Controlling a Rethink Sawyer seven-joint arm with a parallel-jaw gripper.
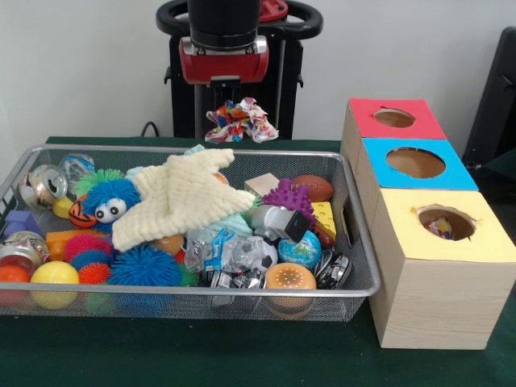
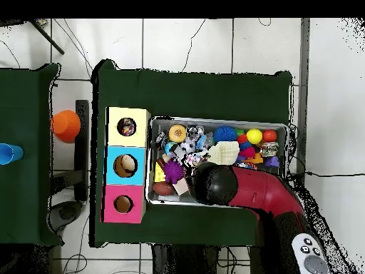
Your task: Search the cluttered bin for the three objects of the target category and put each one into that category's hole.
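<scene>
1. Large shallow basket of silver wire mesh fills the lower left of the front view; it sits on a dark green cloth-covered table.
2. Red and black arm comes down at top centre of the front view. Its gripper is closed on a floppy crinkled confetti-patchwork piece in red, yellow, blue and white, which hangs bunched directly under the red wrist housing, above the basket's far rim.
3. The fingers themselves are hidden behind the piece; it is held clear of the basket's contents.
4. Overhead view: the arm's dark rounded end covers the gripper and part of the held piece.
5. Basket contents: a cream ribbed cloth, soft and star-like in outline, draped over the heap at centre; a blue spiky rubber ball with googly eyes to its left; a purple spiky ball to its right; a smooth yellow ball at the lower left corner.
6. Right side of the front view: three pale wooden boxes in a row, topped red, blue and yellow. The yellow-topped box is lowest in frame.
7. Its roughly cut round hole shows multicoloured material inside.
</scene>
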